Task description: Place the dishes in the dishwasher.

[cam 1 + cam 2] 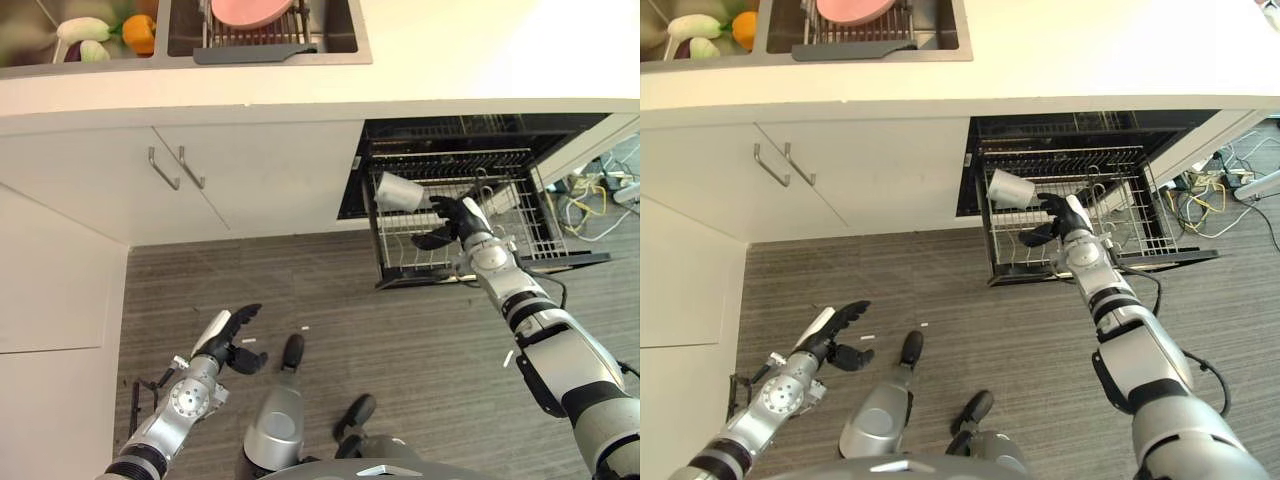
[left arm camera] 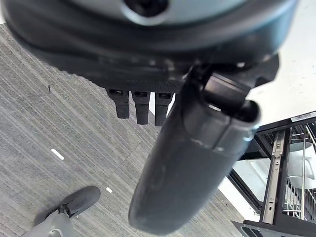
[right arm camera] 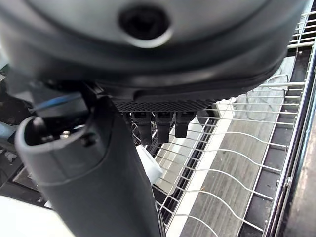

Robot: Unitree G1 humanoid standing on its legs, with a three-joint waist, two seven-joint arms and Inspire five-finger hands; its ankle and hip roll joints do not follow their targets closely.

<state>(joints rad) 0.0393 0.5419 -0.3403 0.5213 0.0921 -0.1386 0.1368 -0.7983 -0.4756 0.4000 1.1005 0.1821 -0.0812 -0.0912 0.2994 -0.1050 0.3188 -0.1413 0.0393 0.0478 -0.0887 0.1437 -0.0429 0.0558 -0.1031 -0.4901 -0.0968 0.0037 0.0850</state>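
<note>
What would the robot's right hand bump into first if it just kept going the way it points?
Most likely the white cup lying in the rack; the right hand points toward it, though depth is unclear.

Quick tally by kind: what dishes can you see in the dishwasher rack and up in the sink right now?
White cup, tipped over in the pulled-out rack beside the right hand: 1
Clear glass in the rack: 1
Pink plate in the sink's drying rack: 1
Total: 3
</note>
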